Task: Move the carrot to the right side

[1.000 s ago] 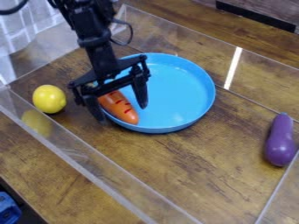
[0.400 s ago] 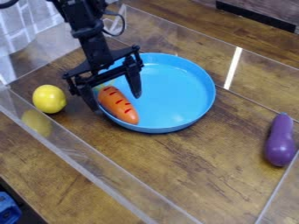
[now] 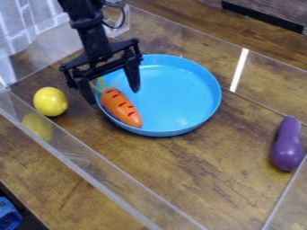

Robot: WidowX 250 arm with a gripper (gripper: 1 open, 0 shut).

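Nearest the camera runs the clear plastic wall (image 3: 132,193) that fences the dark wooden worktop (image 3: 204,171); just inside it, at the left, sits the round yellow toy lemon (image 3: 49,101), and far off at the right edge lies the purple toy eggplant (image 3: 286,144), well apart from everything else.

Between them, toward the left, stands the shallow round blue plastic plate (image 3: 192,99); on its left part lies the small orange toy carrot with dark ridge lines (image 3: 120,106), its green leafy top pointing up and left toward the back, its tapered tip pointing down and right toward the camera; so its long axis runs on a diagonal across the plate's left rim region.

Behind and above the carrot hangs the black tool (image 3: 102,76), pointing steeply down, its two fingers spread wide apart with nothing between them; one finger hangs over the plate's left rim, the other over the blue floor beside the carrot's leafy end. The carrot lies just below and slightly nearer the camera than the gap between the fingers; it is not gripped.

Judged from this, the carrot sits on the left half of the scene and the shift to the right is not yet done; the fingers appear to straddle roughly across the carrot's long axis, which would suit a descent and a close on its thicker upper half.
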